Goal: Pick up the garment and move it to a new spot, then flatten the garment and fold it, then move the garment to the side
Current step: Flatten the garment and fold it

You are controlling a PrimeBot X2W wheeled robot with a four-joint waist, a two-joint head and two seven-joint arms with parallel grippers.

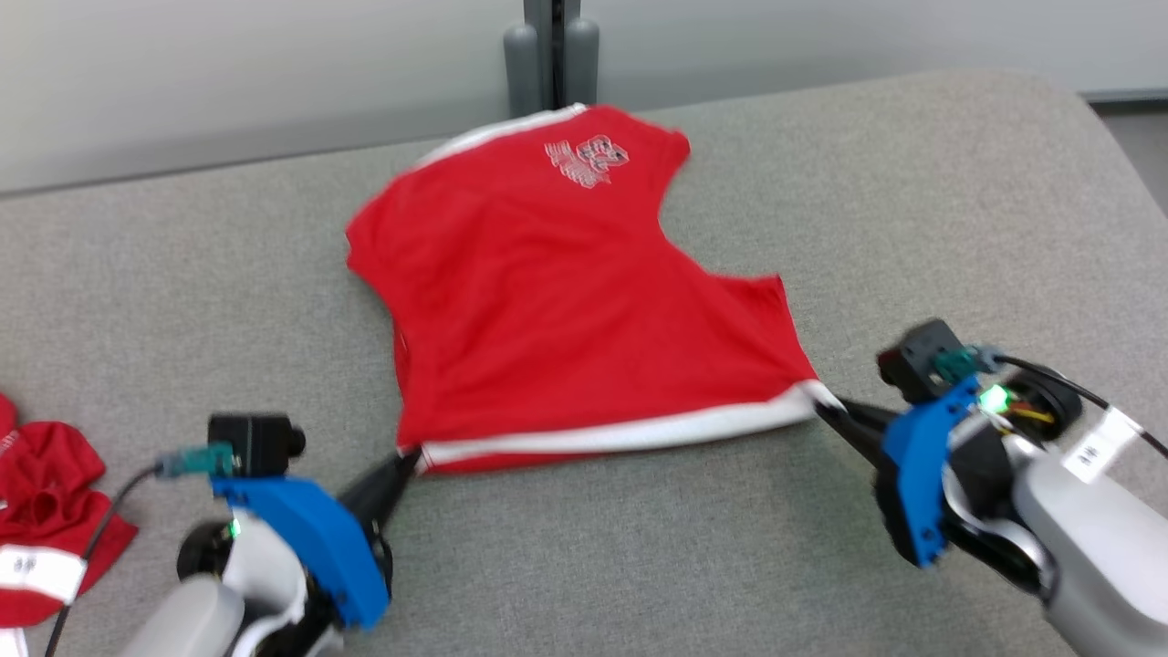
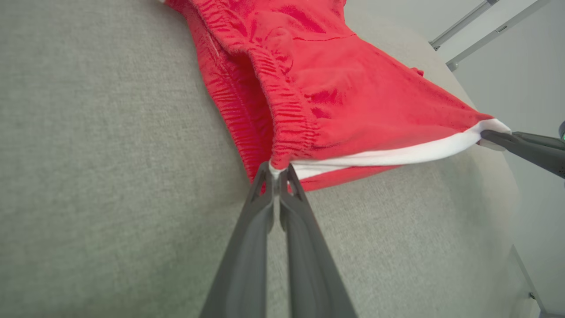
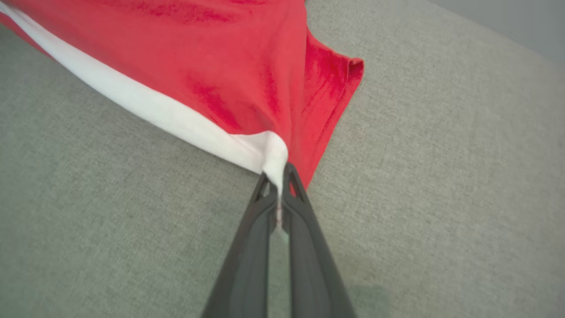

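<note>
- Clenched on the near left corner of the garment (image 1: 547,292): left gripper (image 2: 278,170), a pinch of white hem and gathered red cloth nipped between its dark, tapering fingers.
- Clamped likewise on the near right corner: right gripper (image 3: 278,176), white cloth bunched at the fingertips.
- Drawn taut from one grip to the other along the near edge, a white band (image 1: 620,436); whether lifted clear of the surface, hard to tell.
- Spread mid-table, far part lying flat: red, soft, slightly fuzzy fabric, puckered into ribbed wrinkles by the left grip; a scooped cut on the right side; another white strip along the far left edge.
- At the far end of the cloth, a pale printed logo (image 1: 589,160), too blurred to read.
- Underneath, a grey woven tabletop (image 1: 912,228), felt-like, rounded at the far right corner.
- Near left, well apart from the garment, a crumpled heap of red cloth (image 1: 46,511) with white patches, cut off by the frame edge.
- Beyond the far edge, a grey upright post (image 1: 552,55) against a pale wall, top cut off.
- Over the near tabletop, blue wrist housings with black camera blocks, hiding part of the surface.
</note>
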